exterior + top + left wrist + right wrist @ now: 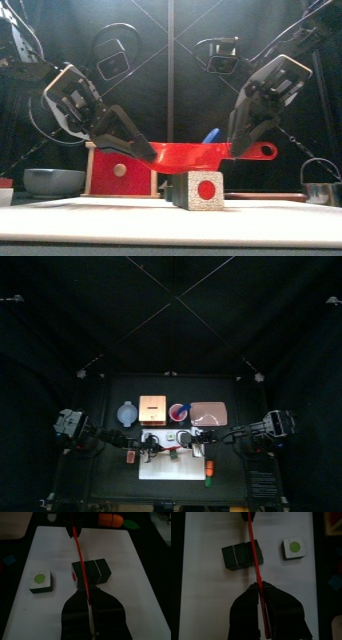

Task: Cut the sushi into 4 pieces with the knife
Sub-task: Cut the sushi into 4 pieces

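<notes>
A red toy knife [195,153] hangs level above the white cutting board [127,572], held at both ends. My left gripper [87,592] is shut on one end and my right gripper [256,586] on the other. In both wrist views the thin blade [252,547] crosses the dark green sushi roll [93,571] near one end. From the front, the roll [203,190] shows a white end with a red dot, directly under the knife. One cut-off piece [40,581] lies apart on the board, its white face with a green centre turned up.
Behind the board stand the wooden box with a red drawer front [118,171], the blue-grey bowl [51,180], the red cup [178,412] with a blue knife [210,135], and the pink tray [211,413]. A metal pot [318,186] sits at the right. An orange toy food [110,519] lies beside the board.
</notes>
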### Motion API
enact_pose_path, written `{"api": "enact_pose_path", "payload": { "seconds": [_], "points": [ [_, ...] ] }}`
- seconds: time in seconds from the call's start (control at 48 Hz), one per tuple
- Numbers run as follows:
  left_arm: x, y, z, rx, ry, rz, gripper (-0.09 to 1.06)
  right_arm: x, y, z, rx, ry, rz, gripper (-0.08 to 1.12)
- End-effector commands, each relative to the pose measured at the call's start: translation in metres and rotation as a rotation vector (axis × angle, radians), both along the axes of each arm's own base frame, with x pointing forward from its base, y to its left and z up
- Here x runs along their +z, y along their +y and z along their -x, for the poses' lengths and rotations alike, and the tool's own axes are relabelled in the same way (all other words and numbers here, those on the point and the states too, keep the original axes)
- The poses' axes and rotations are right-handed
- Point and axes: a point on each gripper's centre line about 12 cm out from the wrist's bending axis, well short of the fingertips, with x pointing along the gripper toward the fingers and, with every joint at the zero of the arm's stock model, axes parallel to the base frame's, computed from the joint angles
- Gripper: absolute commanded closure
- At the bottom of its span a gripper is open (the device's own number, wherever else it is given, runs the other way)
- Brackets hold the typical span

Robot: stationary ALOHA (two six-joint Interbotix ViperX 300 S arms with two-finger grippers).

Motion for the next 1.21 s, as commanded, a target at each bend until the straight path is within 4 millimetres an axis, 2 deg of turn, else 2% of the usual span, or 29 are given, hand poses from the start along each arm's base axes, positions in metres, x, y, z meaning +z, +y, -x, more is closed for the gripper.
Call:
{"api": "enact_pose_path", "payload": {
  "seconds": [0.021, 0.458, 0.604, 0.812, 1.208],
  "points": [
    [-0.003, -0.015, -0.003, -0.044, 0.030, -0.004, 0.85, 0.002, -0.001, -0.007, -0.011, -0.027, -0.006, 0.99],
    [-0.014, -0.016, -0.003, -0.029, 0.068, 0.003, 0.85, -0.007, -0.001, -0.013, -0.007, -0.018, 0.002, 0.99],
    [-0.019, -0.015, -0.003, -0.028, 0.081, -0.001, 0.85, -0.005, -0.002, -0.014, 0.001, -0.028, 0.014, 0.99],
    [-0.024, -0.015, -0.002, -0.027, 0.096, -0.003, 0.85, 0.003, -0.018, -0.021, -0.013, -0.053, 0.046, 0.99],
    [-0.030, -0.016, -0.002, -0.029, 0.125, -0.006, 0.85, 0.010, -0.024, -0.027, -0.012, -0.072, 0.068, 0.99]
  ]
}}
